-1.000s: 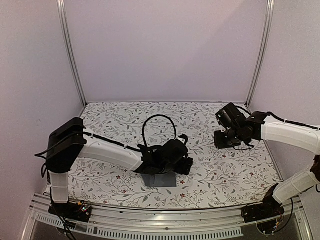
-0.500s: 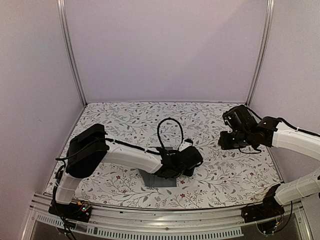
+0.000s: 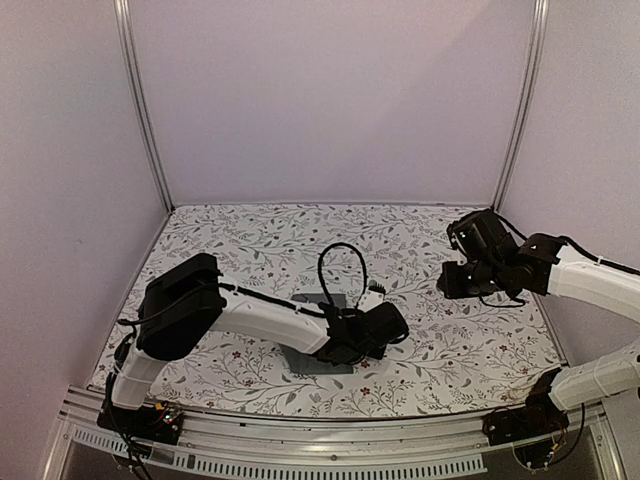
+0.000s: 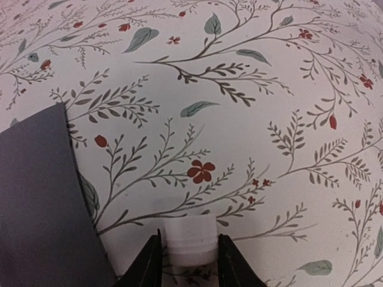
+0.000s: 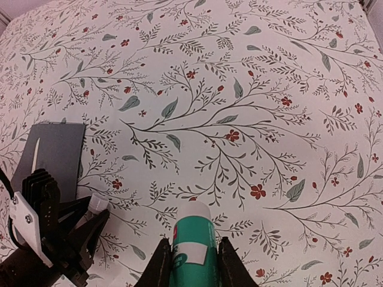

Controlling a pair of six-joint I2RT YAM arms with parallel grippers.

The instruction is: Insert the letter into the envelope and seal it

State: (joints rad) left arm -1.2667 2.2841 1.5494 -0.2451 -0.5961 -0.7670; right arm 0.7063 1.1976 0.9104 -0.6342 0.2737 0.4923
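The dark grey envelope (image 3: pixel 311 361) lies flat on the floral cloth, partly under my left arm; its corner shows in the left wrist view (image 4: pixel 36 197) and its upper part in the right wrist view (image 5: pixel 57 149). The letter is hidden from every view. My left gripper (image 4: pixel 190 258) sits low just right of the envelope, its jaws closing around a small white cap (image 4: pixel 190 239). My right gripper (image 5: pixel 191 260) hangs above the cloth's right side, shut on a teal-and-white tube (image 5: pixel 192 239) whose white end points forward.
The floral tablecloth (image 3: pixel 250 240) covers the whole table. Walls and metal posts (image 3: pixel 140 110) close it in at the left, back and right. My left arm (image 3: pixel 260 315) stretches across the near middle, and its gripper (image 5: pixel 72 233) shows at the right wrist view's lower left.
My left gripper came down beside the envelope and its jaws narrowed around the white cap. The right arm drifted a little right with the tube.
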